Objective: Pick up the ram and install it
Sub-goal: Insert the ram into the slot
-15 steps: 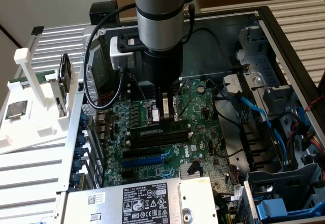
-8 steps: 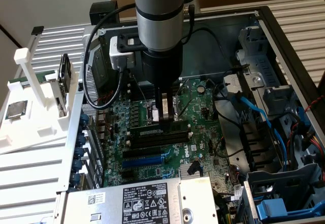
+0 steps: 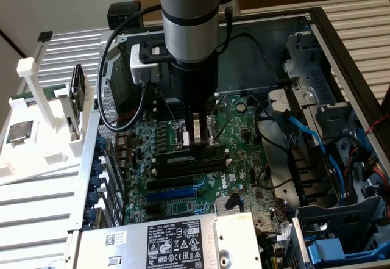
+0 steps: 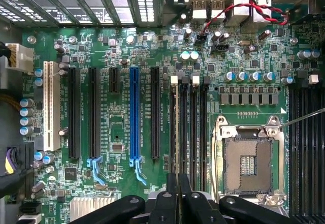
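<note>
- Standing upright over the motherboard inside the open computer case, the claw points straight down from the grey arm.
- Claw state: the fingers are drawn fully together with no gap between them, and nothing is clamped between them.
- The ram stands on edge in one of the long memory slots. It runs across the board from the exterior view's left to its right. As far as the exterior view shows, the closed fingertips meet its top edge near the middle.
- Just on the far side of the ram sits the processor socket with its metal frame.
- On the near side of the ram run the black and blue expansion slots.
- Outside the case, at the exterior view's left, a white rack carries a square silver chip.
</note>
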